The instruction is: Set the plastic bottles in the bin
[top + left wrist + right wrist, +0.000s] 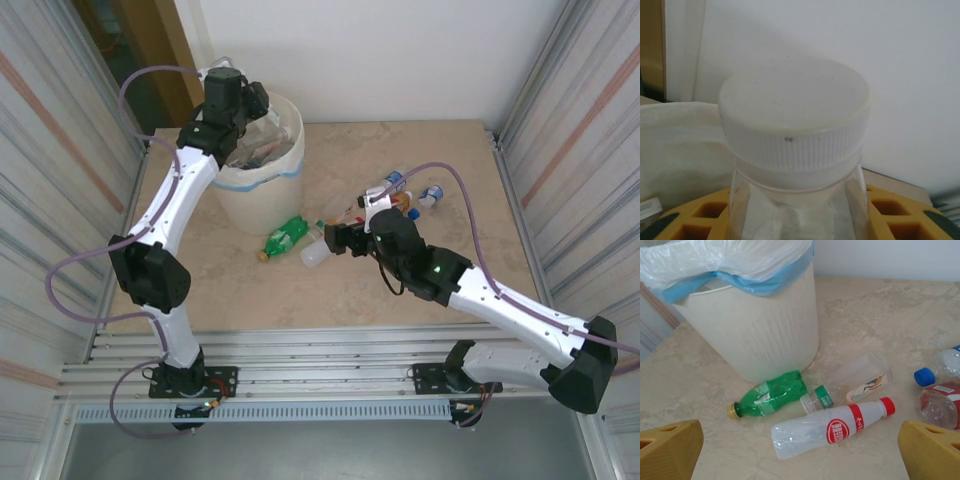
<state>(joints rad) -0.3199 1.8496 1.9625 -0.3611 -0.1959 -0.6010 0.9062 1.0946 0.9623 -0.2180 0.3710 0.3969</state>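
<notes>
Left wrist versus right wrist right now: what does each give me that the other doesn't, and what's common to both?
Left wrist: a close-up of a clear white-capped bottle, held between the yellow fingers of the left gripper, which is shut on it.
Right wrist: the bin from outside, with its blue band. Bottles lie on the table beside it: a green bottle, a red-capped bottle and a blue-capped bottle. The right gripper is open.
Both: the whitish bag lining the bin and the white wall behind.
</notes>
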